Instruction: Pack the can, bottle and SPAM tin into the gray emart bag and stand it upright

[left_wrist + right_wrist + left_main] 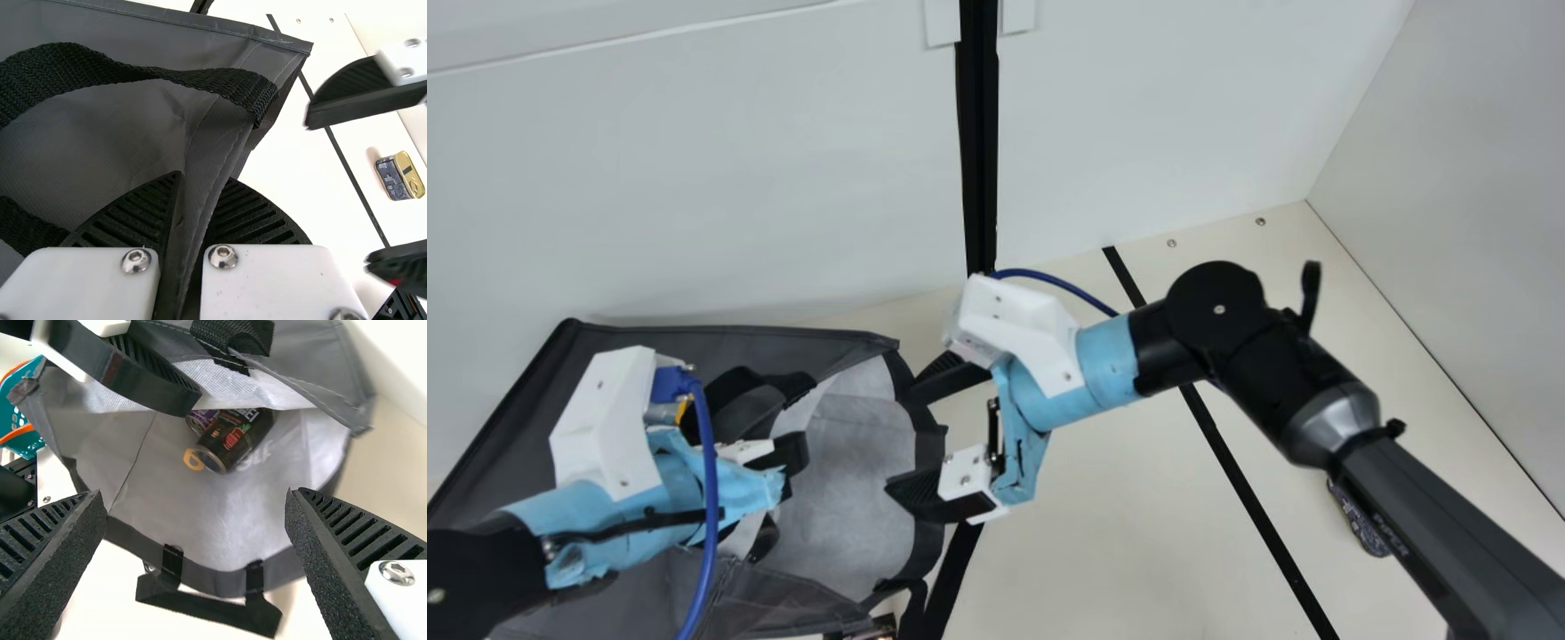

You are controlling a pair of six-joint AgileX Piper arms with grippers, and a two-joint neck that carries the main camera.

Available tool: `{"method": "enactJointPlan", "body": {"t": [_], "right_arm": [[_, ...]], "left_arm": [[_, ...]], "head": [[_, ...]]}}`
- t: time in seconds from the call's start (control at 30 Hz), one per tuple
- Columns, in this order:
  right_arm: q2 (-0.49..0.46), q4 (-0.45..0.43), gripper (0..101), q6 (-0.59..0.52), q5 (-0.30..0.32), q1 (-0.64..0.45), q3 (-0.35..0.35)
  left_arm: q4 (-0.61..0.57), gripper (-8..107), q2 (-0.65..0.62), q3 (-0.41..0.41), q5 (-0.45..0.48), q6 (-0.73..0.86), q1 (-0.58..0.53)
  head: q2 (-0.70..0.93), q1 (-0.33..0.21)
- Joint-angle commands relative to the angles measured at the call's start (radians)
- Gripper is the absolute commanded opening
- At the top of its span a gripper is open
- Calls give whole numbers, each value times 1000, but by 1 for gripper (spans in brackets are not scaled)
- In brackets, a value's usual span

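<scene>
The gray bag (863, 498) lies on its side at the left, mouth facing right. My left gripper (778, 489), over the bag, is shut on a fold of its side; the left wrist view shows the gripper (183, 247) pinching the gray fabric (133, 133). At the bag's mouth stands my right gripper (920, 436), open and holding nothing; its own view shows the gripper (195, 500) facing inside. There a dark cylinder (233, 437) with a metal-rimmed end lies beside a purple can (199, 420). The SPAM tin (399, 176) is on the table, partly behind my right arm in main view.
Black strips (1227, 453) cross the cream table (1112, 533). A white wall (694, 196) rises behind the bag, another panel at the right. A teal basket (30, 400) stands beyond the bag's edge in the right wrist view.
</scene>
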Motion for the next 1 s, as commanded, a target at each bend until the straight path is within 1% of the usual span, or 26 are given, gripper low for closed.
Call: {"method": "enactJointPlan", "body": {"t": [0.0, 0.07, 0.43, 0.7, 0.97], "right_arm": [[-13, -3, 95, -2, 17, -28, -1], [-26, -7, 95, -2, 31, -52, -2], [-91, -23, 95, -4, 31, -133, 29], [-142, -42, 95, -6, 31, -214, 56], [-187, -79, 95, 11, 31, -308, 48]], "left_arm": [[0, -8, 0, 0, 0, 0, 0], [0, -8, 0, 0, 0, 0, 0], [0, -8, 0, 0, 0, 0, 0], [0, -8, 0, 0, 0, 0, 0], [0, -8, 0, 0, 0, 0, 0]], "head": [[-1, -23], [-1, -23], [-1, -23], [-1, -23], [-1, -23]]}}
